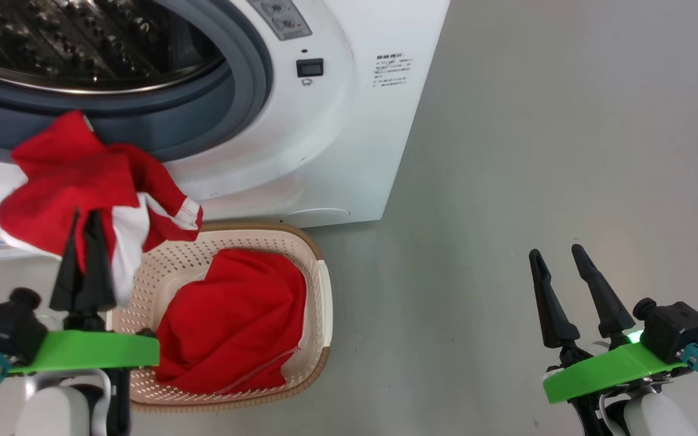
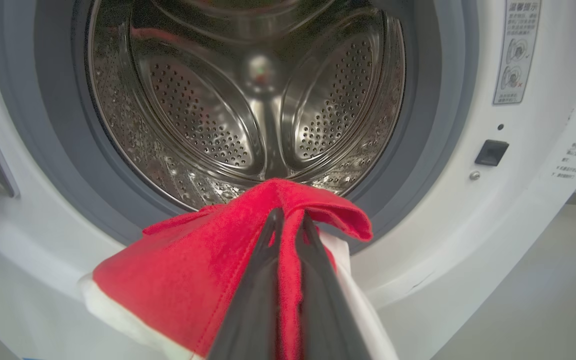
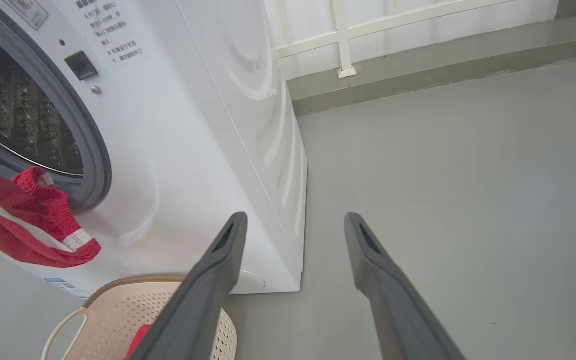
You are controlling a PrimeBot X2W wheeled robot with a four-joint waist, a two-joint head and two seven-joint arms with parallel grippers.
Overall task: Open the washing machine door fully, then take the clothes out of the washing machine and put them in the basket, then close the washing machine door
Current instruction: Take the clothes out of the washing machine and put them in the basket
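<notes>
Your left claw is pinched nearly closed on a red garment, with a fold of the cloth caught between the two dark fingers (the left wrist view shows red fabric running right up the narrow gap between them). That garment, red with white stripes and white trim, hangs bunched in front of the lower edge of the washing machine mouth. It covers part of the grey rubber ring; whether it touches the ring you cannot tell from these views. One white-banded cuff droops toward the basket, above its far left corner. Behind the cloth, the steel drum shows its perforated walls and paddles.

Your basket sits on the floor just in front of the machine, its far rim close against the white front panel. A second red garment lies crumpled inside it, covering the middle and the near right part.

Your right claw is well apart from all this, off to the right over the grey floor, fingers spread wide and holding nothing.
</notes>
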